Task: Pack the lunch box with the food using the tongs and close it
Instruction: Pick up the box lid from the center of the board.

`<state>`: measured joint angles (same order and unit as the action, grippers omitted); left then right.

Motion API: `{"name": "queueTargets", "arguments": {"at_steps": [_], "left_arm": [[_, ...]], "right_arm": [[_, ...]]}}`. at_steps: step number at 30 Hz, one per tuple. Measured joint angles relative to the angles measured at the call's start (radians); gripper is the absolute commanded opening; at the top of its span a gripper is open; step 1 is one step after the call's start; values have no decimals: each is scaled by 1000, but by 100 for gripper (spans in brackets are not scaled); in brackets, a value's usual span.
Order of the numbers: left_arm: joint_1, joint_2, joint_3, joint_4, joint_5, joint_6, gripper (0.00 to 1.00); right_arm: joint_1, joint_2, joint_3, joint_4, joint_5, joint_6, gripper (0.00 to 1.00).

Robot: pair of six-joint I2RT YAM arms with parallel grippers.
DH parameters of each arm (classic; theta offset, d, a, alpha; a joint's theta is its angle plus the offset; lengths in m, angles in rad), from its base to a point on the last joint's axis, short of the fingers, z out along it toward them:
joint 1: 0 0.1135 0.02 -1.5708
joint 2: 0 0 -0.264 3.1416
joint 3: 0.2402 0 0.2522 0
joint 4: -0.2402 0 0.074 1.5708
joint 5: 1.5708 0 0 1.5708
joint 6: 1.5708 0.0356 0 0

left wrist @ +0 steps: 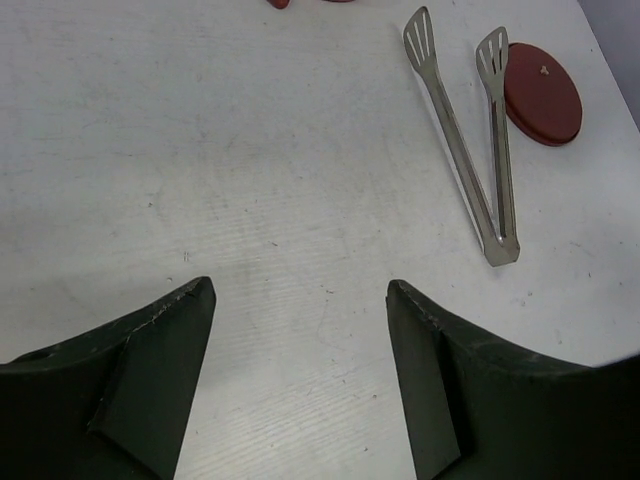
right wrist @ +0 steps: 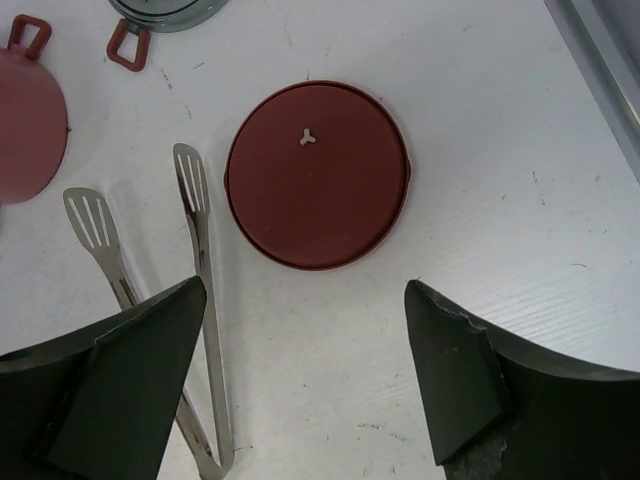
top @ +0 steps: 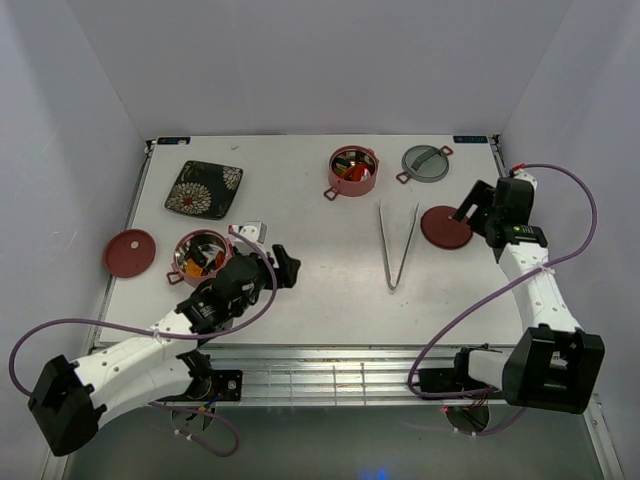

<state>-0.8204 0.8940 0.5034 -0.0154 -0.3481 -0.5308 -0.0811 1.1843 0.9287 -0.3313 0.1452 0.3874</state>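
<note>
Jaws spread, both empty — tongs lie just beside red lid edge.

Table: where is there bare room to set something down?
Bare patch mid-table, between the left gripper and the tongs; another between the patterned plate and the far bowl. Crowded far right: grey lid, red disc lid, right gripper.

Bright, even overhead light, soft faint shadows; sharp focus — no glare
</note>
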Motion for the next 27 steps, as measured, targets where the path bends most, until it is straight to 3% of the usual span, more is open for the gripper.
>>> {"name": "queueTargets", "arguments": {"at_steps": [4,9,16,18,21,27], "left_arm": [[0,-49,-39,19,-17,11,80],[0,-77,-39,49,-19,15,80],[-2,-80,-39,54,-19,15,80],[-3,-83,-39,54,-19,16,80],[-3,-89,-39,54,-19,15,80],[-5,-89,-39,54,-23,16,80]], "right_arm": [[-24,47,-11,30,-10,11,85],[-56,198,-1,67,-15,24,77],[-114,376,9,74,-19,26,48],[-132,401,14,78,-24,25,44],[-153,431,20,98,-40,24,44],[-170,447,26,148,-85,21,56]]}}
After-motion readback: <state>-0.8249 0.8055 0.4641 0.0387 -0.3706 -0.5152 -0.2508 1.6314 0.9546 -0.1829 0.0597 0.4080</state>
